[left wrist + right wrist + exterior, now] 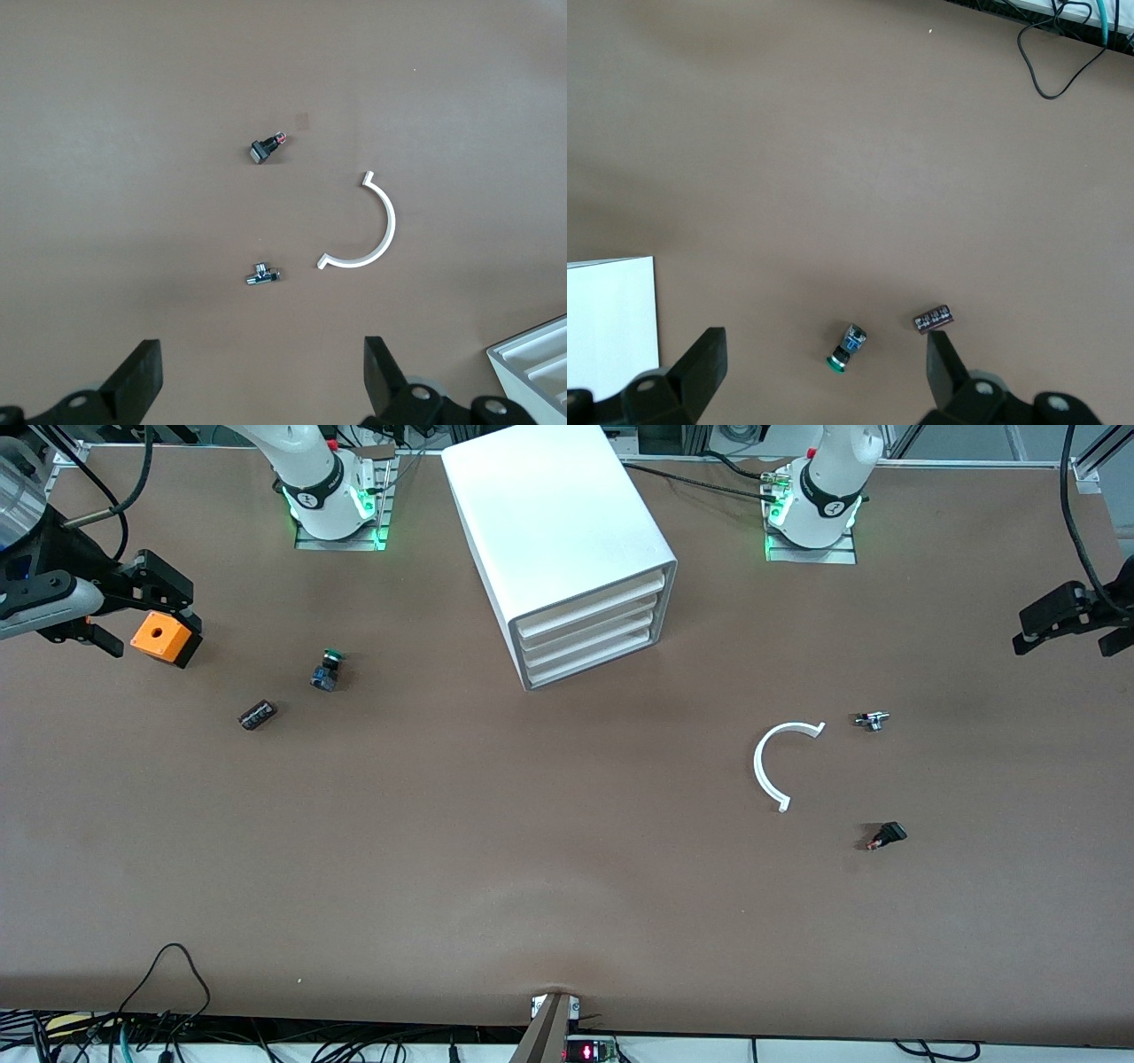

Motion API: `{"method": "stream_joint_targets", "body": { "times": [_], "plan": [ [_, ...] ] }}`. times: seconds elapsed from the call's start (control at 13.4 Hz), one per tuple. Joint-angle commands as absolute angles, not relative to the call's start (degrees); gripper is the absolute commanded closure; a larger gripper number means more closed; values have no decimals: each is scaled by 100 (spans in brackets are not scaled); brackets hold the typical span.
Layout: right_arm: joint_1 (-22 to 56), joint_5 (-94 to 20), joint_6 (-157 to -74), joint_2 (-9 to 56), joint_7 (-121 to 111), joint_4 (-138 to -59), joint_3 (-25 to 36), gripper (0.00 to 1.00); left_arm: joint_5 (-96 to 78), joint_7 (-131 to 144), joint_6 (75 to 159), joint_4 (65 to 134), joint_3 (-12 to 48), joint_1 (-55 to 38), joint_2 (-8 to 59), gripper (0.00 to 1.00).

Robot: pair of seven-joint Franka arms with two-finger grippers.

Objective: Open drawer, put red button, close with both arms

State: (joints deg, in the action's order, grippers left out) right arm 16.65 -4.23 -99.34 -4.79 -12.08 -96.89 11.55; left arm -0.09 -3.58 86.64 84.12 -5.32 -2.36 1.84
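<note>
A white cabinet (567,540) stands on the brown table (532,868) between the two arm bases, its stack of tray drawers facing the front camera; every drawer (592,607) sits pushed in flush. The red button (885,835) lies on its side on the table toward the left arm's end, nearer to the front camera than the cabinet, with only a sliver of red showing against its black body. A white curved strip (772,763) lies near it, closer to the cabinet, and a small metal fitting (872,720) rests farther from the camera than the button. The left gripper (1067,624) hangs over the table edge at that end, fingers (142,376) spread apart and holding nothing; the left arm is moving. Toward the right arm's end, a green-capped button (328,670) lies tipped over, with a small dark block (257,715) close beside it, nearer to the camera. An orange box (163,638) sits at that end, and the right gripper (146,598) hovers high over the table, fingers (700,363) wide apart and empty
</note>
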Motion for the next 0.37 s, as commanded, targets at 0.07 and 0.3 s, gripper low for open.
{"method": "stream_joint_targets", "body": {
  "times": [0.07, 0.3],
  "plan": [
    [1617, -360, -9914, -554, -1301, -9686, 1116, 0, -132, -475, 8807, 8798, -642, -325, -176, 0],
    [1617, -334, -9905, -545, -1353, -9686, 1116, 0, -132, -422, 8798, 8754, -642, -316, -167, 0]
  ]
}}
